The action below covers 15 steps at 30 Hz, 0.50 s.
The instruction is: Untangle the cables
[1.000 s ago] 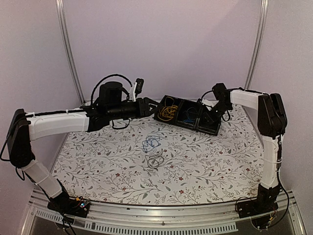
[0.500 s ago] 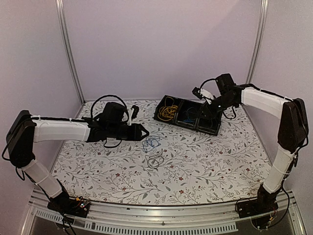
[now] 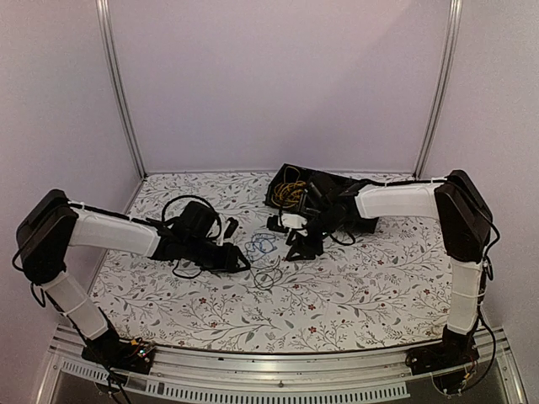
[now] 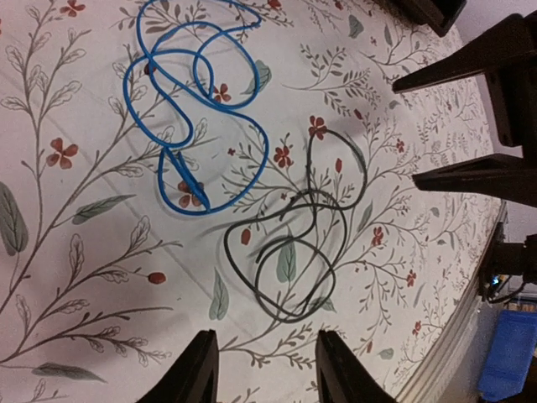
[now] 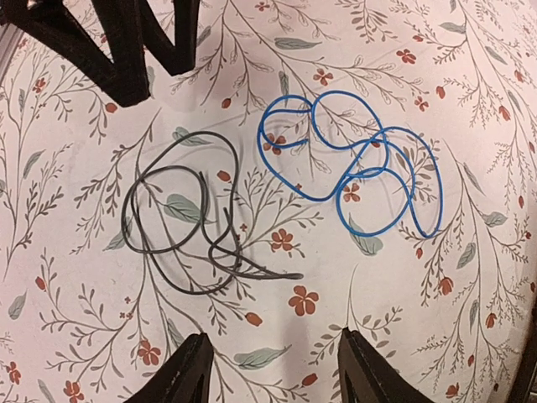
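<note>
Top external view, step in hand: approach, judged from both arms leaning in over the two loose cables on the floral cloth [image 3: 379, 278], with no grasp made yet.

Next move, as a judgement: descent onto a single strand, jaws straddling one wire only, closing low against the cloth. Best taken at an outer loop or free end, so that a lift opens the coil rather than tightening it. Risk of thin wire slipping between the pads, or of catching two loops at once.

Left gripper [image 4: 267, 374]: jaws apart, nothing between them, nothing touched. Poised above the cloth, just beside the near edge of the black cable [image 4: 294, 252].

Right gripper [image 5: 281, 374]: jaws likewise apart, empty, clear of the cloth. Facing the left gripper across the cables, with its dark fingers showing at the right edge of the left wrist view.

Black cable: several overlapping loops, flat on the cloth, one free end trailing out toward the middle.

Blue cable [image 5: 357, 168]: looped over itself in small rings, flat on the cloth, just beside the black one. Apart from it in the right wrist view, with no crossing between the two visible.

Yellow-orange cable [image 3: 290, 192]: bundled in the left compartment of the black tray [image 3: 271, 195], well apart from both grippers.

Tray: at the far side of the table, right part hidden behind the right arm, contents there not readable.
</note>
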Available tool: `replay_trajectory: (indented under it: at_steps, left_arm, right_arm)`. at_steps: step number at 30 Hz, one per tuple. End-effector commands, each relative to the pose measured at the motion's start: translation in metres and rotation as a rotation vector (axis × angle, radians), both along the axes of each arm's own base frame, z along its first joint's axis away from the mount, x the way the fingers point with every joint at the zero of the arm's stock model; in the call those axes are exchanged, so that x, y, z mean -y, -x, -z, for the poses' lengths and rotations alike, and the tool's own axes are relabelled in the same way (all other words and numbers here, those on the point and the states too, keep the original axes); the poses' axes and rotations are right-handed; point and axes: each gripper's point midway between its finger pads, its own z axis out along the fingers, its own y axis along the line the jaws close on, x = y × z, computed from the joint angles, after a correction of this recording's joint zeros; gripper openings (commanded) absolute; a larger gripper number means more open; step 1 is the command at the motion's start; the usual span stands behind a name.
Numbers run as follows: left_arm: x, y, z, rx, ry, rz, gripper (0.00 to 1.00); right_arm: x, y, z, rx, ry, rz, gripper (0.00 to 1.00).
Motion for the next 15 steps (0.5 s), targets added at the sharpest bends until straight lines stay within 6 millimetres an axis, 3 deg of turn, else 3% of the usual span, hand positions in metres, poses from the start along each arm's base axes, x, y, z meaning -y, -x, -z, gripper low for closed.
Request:
replay_trajectory:
  at_steps: [1, 8, 15]
  left_arm:
    - [0.016, 0.008, 0.008, -0.09, 0.115, 0.019, 0.43]
    - [0.027, 0.004, 0.023, -0.15, 0.132, 0.017, 0.36]
    - [0.036, -0.013, 0.024, -0.114, 0.13, 0.004, 0.16]
  right_arm:
    - [-0.024, -0.012, -0.006, 0.113, -0.016, -0.044, 0.55]
    - [-0.022, -0.014, -0.001, 0.108, 0.0, -0.023, 0.56]
    - [-0.018, -0.008, -0.009, 0.105, -0.018, -0.013, 0.56]
